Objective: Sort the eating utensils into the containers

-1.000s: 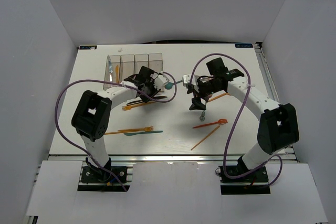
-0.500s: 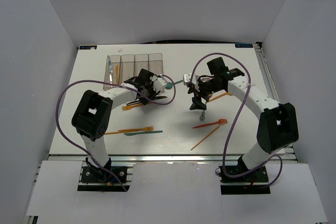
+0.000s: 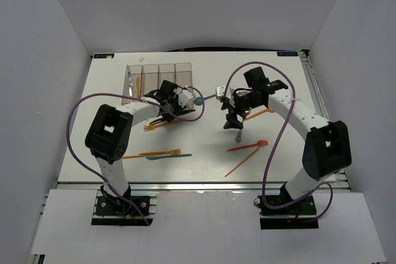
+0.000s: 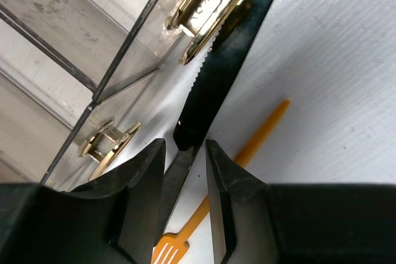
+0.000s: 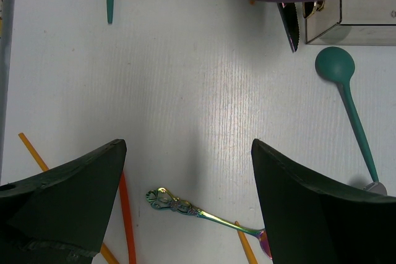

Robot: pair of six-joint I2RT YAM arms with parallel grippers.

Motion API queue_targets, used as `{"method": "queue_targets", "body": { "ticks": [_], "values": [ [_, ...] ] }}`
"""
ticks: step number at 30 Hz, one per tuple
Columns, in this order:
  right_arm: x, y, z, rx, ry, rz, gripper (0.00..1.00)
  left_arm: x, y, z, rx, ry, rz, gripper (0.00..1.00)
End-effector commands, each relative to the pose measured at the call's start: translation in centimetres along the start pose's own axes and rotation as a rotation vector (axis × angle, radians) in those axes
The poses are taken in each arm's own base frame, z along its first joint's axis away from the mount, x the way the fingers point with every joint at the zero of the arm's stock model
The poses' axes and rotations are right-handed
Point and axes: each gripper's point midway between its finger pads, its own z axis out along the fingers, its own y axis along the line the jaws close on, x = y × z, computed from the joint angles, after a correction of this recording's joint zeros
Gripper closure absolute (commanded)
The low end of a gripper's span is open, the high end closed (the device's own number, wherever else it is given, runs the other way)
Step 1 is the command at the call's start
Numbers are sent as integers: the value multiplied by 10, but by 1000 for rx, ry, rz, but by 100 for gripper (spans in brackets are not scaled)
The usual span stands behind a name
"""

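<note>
At the worktop's [image 3: 204,168] near edge, about 7 o'clock, an orange fork [image 3: 159,152] and a teal piece [image 3: 168,156] lie side by side, not yet sorted. Farther in at 3 o'clock, the right gripper [image 5: 189,196] hangs fully released above a metal spoon [image 5: 204,213], and it has not moved in the last second. Beyond that the left gripper [image 4: 185,153] sits low at the bins' [image 3: 167,75] near end. It has edged slightly toward 9 o'clock and its jaws now straddle the black knife [image 4: 223,72]. They are partly closed, but I cannot tell whether they actually pinch it. The knife's blade points to 3 o'clock at the bins' base, outside any compartment. I judge that the grasp is being settled, with lifting and dropping still to come. A teal spoon [image 5: 335,65] waits just beside.
</note>
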Motion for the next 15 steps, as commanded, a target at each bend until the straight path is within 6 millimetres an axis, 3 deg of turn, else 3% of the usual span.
{"method": "queue_targets", "body": {
  "ticks": [1, 9, 15],
  "values": [
    [-14, -7, -7, 19, -27, -21, 12, 18, -21, -5, 106, 25, -56, 57],
    [-14, -7, -7, 18, -41, -15, 12, 40, -57, -13, 241, 46, -125, 61],
    [-16, -7, -7, 17, -48, -11, 12, 33, -68, -14, 272, 29, -151, 65]
  ]
}}
